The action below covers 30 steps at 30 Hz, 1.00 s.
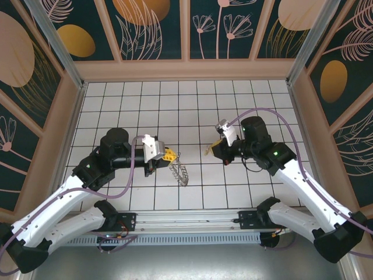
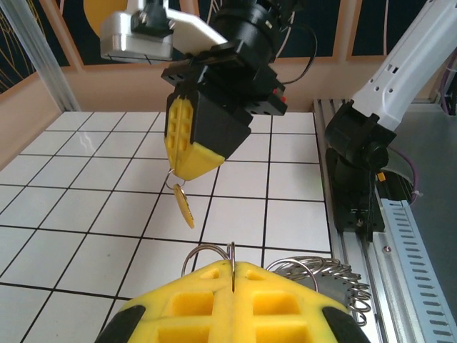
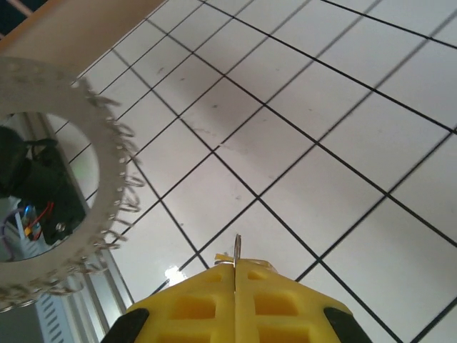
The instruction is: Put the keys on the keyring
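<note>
White tiled table (image 1: 175, 99) inside flowery walls (image 1: 154, 26). Near the middle, left claw (image 1: 168, 156) pinched shut on the grey spiky keyring (image 1: 181, 172). To its right, right claw (image 1: 217, 146) squeezed shut on the small tan key (image 2: 185, 207), dangling above the tiles, apart from the keyring.

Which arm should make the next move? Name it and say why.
Right, probably. The right fingers are shut on the key, which dangles free, apart from the keyring. The left fingers are shut on the keyring's wire loop and can simply hold it steady while the key comes over.
</note>
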Each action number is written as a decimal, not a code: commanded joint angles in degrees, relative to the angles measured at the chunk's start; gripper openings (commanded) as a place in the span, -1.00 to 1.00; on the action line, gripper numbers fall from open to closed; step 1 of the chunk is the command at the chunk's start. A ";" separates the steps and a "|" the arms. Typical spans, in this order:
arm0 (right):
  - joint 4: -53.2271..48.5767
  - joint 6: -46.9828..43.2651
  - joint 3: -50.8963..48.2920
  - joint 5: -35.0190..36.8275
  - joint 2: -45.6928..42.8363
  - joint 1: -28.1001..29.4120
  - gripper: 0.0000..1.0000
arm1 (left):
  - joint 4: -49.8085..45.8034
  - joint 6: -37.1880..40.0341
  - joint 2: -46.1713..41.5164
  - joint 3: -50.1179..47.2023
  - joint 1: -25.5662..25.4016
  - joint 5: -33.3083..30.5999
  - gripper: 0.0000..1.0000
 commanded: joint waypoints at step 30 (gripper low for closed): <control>25.60 22.97 -23.93 3.32 8.25 -11.14 -1.00 | 10.20 -9.58 -8.18 -6.35 -0.08 -10.83 -1.00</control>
